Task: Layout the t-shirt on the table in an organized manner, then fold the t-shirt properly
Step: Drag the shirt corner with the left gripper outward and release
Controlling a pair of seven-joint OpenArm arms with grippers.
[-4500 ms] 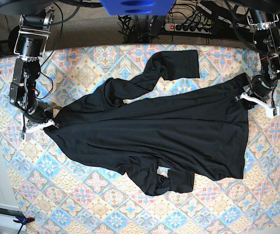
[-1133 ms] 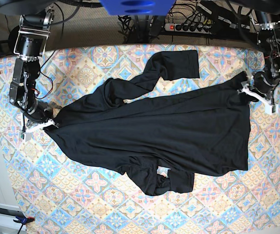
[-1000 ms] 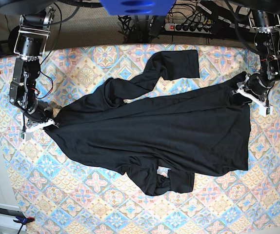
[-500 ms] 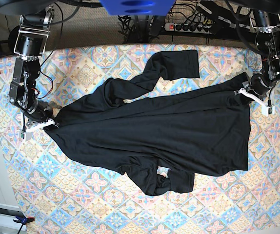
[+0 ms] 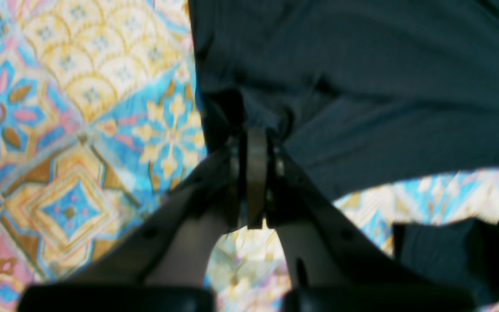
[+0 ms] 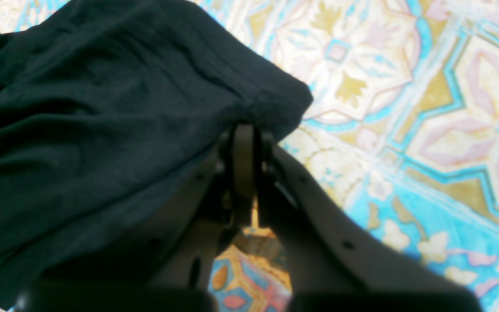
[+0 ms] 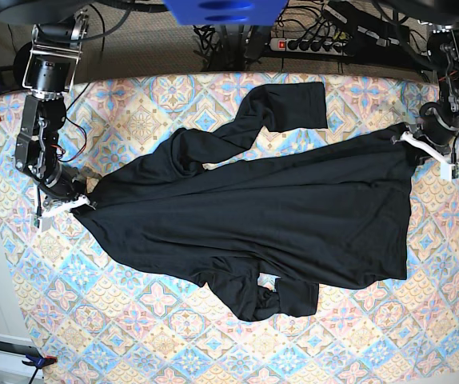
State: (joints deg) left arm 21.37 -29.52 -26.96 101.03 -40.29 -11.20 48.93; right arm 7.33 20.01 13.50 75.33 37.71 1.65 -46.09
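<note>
The patterned surface point(image 7: 173, 328) carries the black t-shirt point(image 7: 253, 208) stretched across its middle, from one arm to the other, but the garment is far from laid out. The body lies roughly flat yet skewed, one long sleeve point(image 7: 269, 112) trails up toward the far edge with a twist in it, and the other sleeve point(image 7: 281, 296) is bunched into a knot at the near edge. So the layout step looks only partly done — the sleeves want straightening and the body wants squaring — and no fold has been made at all. The left end effector point(image 7: 407, 138), on the right of the base view, has its jaws closed on the corner of the cloth; its wrist view shows the fingers pressed together with black fabric pinched at their tips point(image 5: 256, 134). The right end effector point(image 7: 76, 205), on the opposite side, is likewise clamped on an edge of the shirt — its wrist view shows the dark cloth gathered over the closed tips point(image 6: 244, 130).
</note>
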